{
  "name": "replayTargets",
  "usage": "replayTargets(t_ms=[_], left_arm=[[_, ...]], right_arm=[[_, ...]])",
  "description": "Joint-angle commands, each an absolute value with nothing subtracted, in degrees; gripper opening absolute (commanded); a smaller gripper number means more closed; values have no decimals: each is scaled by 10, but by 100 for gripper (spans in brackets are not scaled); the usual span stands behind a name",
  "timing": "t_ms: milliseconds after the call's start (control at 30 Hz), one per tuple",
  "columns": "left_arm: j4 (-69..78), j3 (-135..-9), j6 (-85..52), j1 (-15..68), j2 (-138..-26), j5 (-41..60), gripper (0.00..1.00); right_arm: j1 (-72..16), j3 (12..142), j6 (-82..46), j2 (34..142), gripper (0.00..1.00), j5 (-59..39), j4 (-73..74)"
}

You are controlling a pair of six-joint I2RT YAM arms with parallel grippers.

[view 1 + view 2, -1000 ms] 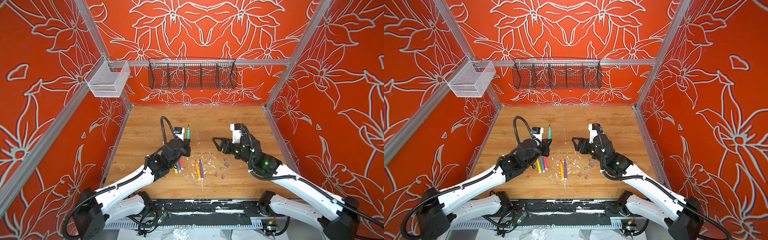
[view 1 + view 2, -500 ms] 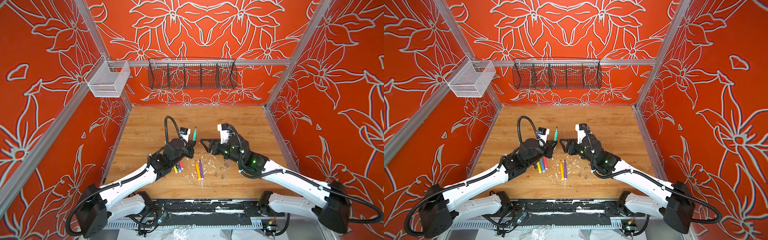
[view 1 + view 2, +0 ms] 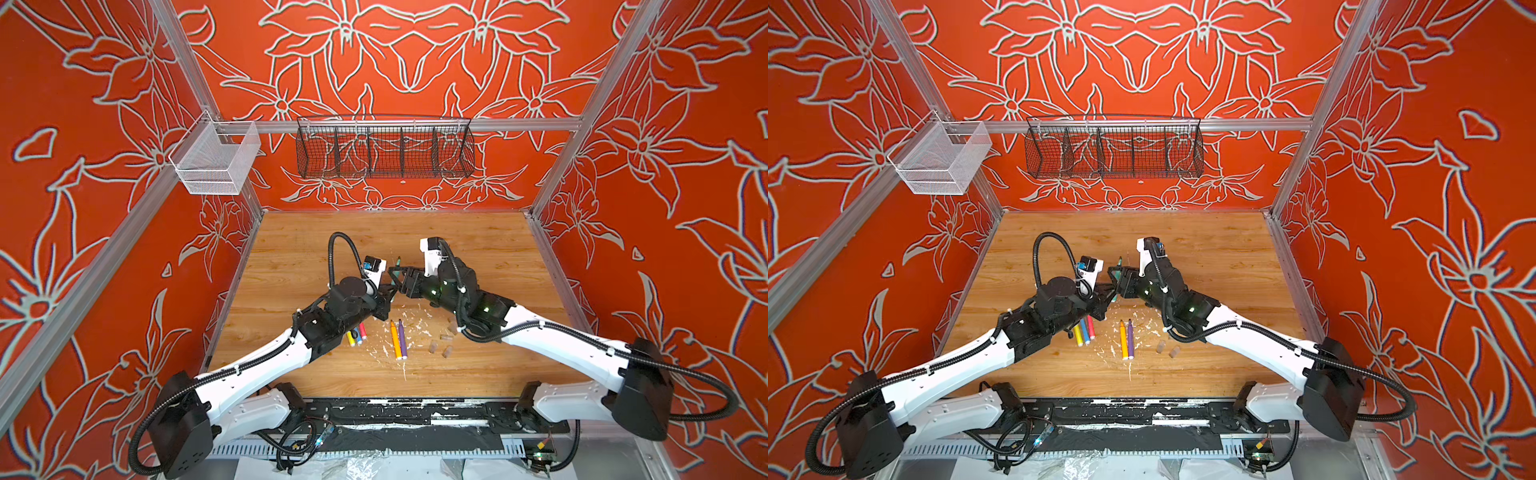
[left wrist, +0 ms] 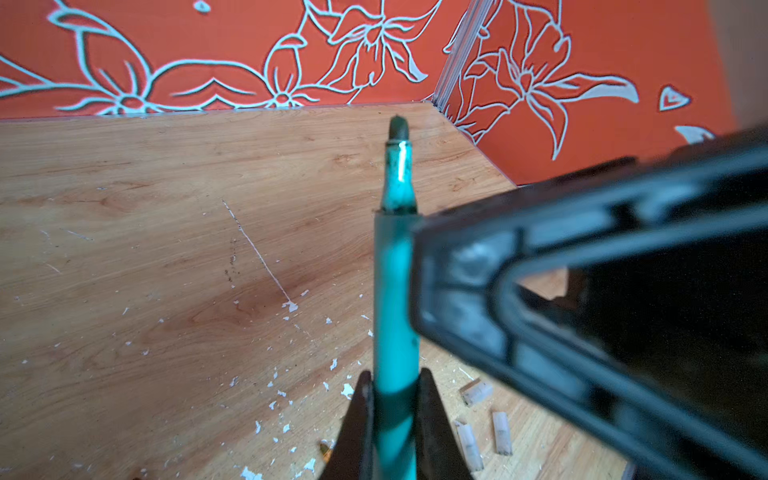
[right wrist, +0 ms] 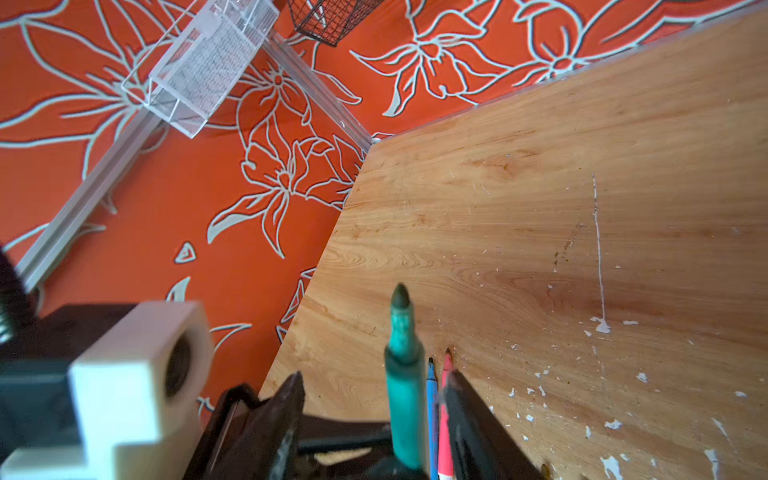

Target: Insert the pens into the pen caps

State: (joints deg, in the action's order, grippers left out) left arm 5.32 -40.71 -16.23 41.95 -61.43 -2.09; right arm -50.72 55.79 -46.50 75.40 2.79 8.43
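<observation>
My left gripper is shut on the lower barrel of the teal-green pen, which points up and away, tip bare. My right gripper straddles the same pen, jaws apart; the pen sits close to one finger with a gap at the other. Yellow, blue and pink pens lie under my left wrist. Orange and purple pens lie mid-table. Several clear pen caps lie to their right.
White flecks of debris litter the wooden table. A black wire basket hangs on the back wall and a white mesh basket on the left rail. Orange walls close in three sides.
Both grippers moved toward each other at mid-table. The left carried the teal-green pen rightward; the right swung left until its jaws came round the pen, narrowing as it went.
</observation>
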Motion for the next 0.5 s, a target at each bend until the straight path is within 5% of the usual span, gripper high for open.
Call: replayTargets(t_ms=[0, 133, 367, 467], left_arm=[[76, -413, -150, 420, -602, -7, 0], [80, -411, -148, 420, -599, -3, 0], [80, -408, -143, 421, -594, -1, 0], [90, -401, -139, 422, -592, 2, 23]], right_arm=[[-509, 587, -486, 772, 52, 63, 86], [-509, 593, -493, 785, 46, 76, 86], [-512, 604, -503, 798, 0, 75, 75], [-523, 600, -512, 795, 0, 77, 78]])
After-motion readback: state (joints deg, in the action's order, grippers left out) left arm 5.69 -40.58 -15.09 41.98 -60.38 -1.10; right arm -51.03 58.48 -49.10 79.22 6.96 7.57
